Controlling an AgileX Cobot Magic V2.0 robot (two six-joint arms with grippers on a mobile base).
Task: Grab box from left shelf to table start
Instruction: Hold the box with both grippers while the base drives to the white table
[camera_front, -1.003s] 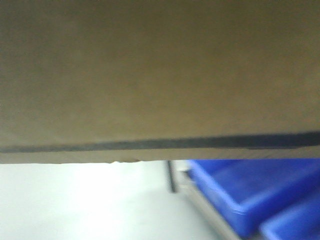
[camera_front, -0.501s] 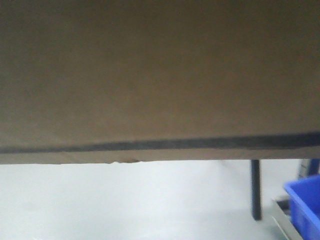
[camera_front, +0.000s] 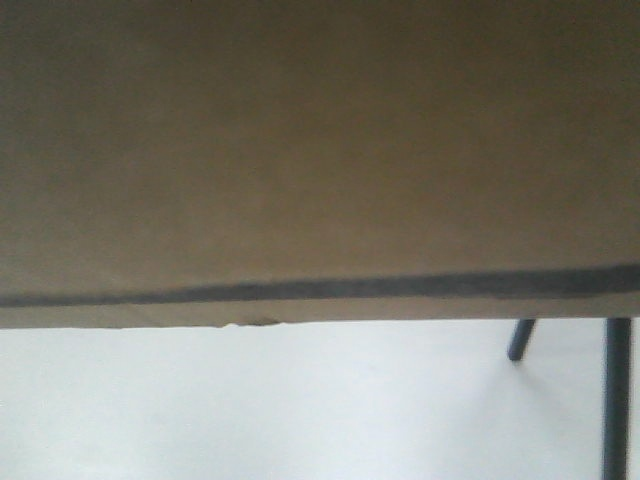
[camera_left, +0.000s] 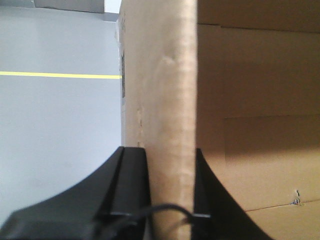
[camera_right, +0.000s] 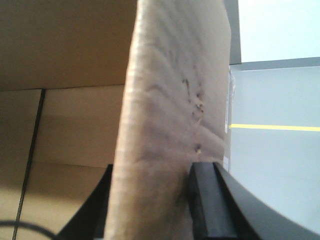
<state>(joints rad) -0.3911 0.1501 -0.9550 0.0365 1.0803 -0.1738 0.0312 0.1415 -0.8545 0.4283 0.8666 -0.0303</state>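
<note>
The brown cardboard box (camera_front: 300, 150) fills the upper two thirds of the front view, with a dark line along its lower edge. In the left wrist view my left gripper (camera_left: 169, 155) is shut on the box's upright side wall (camera_left: 170, 100), one black finger on each face. In the right wrist view my right gripper (camera_right: 155, 172) is shut on the opposite wall (camera_right: 170, 110) the same way. The box hangs above the pale grey floor. The left shelf and the table are out of view.
Below the box, the front view shows pale floor (camera_front: 250, 410) and two dark thin legs (camera_front: 617, 400) at the lower right. A yellow floor stripe shows in the left wrist view (camera_left: 60, 75) and in the right wrist view (camera_right: 275, 127).
The background under the box has slid right: the blue bins seen a second ago have left the view and two dark legs now show. The box stays fixed in both grippers.
</note>
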